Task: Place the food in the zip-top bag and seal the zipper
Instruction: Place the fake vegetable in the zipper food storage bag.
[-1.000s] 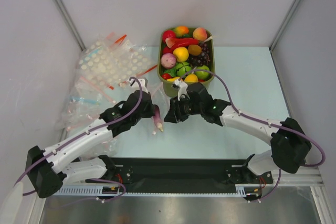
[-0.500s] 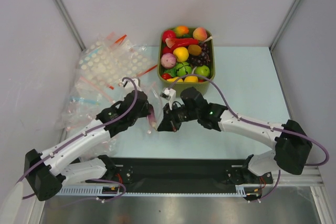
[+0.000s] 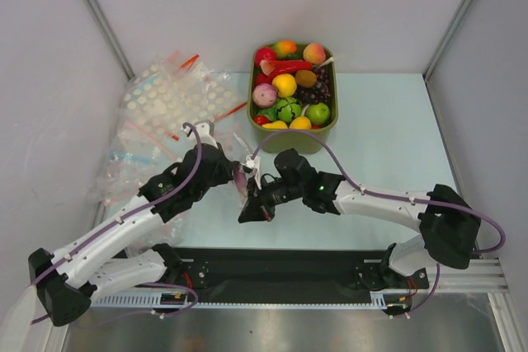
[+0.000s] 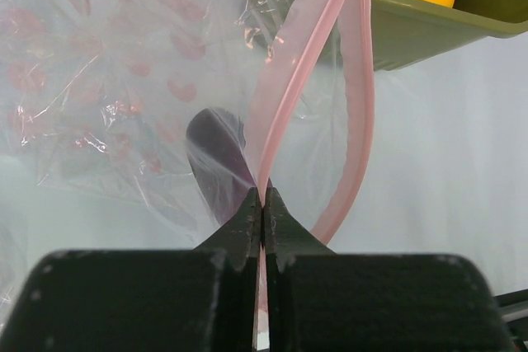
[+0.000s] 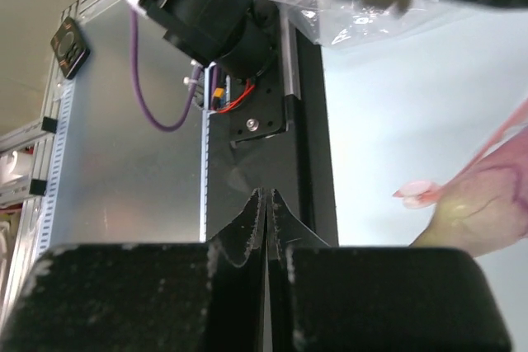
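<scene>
My left gripper (image 3: 238,177) (image 4: 262,198) is shut on the pale pink zipper (image 4: 290,80) of the clear zip-top bag (image 4: 318,162), which hangs from it above the table. The strip loops open to the right. A dark purple eggplant (image 4: 216,158) shows through the film behind the fingers. My right gripper (image 3: 249,208) (image 5: 268,195) is shut just near of the bag, and I see nothing between its fingers. A pale pink-green piece (image 5: 483,208) shows at the right edge of the right wrist view. The rest of the food fills the olive-green tub (image 3: 294,139).
A heap of clear white-dotted bags with red strips (image 3: 175,100) lies at the back left. A bag with a blue strip (image 3: 132,156) lies beside it. The tub stands at the back centre. The black base rail (image 3: 272,265) runs along the near edge.
My right gripper has moved from the tub's front left and nearer, down beside the hanging bag. My left gripper rose slightly with the bag.
</scene>
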You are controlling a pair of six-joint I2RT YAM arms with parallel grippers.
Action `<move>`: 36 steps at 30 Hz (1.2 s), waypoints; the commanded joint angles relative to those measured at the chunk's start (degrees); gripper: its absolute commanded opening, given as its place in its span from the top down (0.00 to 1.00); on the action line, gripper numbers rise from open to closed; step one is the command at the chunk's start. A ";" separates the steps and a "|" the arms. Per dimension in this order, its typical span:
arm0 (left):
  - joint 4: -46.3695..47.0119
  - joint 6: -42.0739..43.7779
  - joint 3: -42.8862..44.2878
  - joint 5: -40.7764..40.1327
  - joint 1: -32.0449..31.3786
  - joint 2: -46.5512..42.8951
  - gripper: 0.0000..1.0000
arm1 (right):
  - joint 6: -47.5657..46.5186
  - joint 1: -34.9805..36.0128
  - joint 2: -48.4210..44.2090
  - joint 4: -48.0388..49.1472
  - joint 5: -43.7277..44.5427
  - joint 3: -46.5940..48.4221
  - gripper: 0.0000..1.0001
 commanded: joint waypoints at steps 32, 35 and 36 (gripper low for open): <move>15.14 5.50 -6.15 20.24 0.41 -9.28 0.98 | 6.65 -8.79 -8.57 17.13 4.51 -9.48 0.97; 9.52 4.54 -4.57 11.91 0.41 -7.88 0.98 | 6.65 -8.88 -10.50 16.87 5.47 -10.09 0.93; 7.59 3.93 -3.00 6.92 0.41 -6.57 0.99 | 6.73 -8.97 -11.03 16.70 6.00 -10.35 0.92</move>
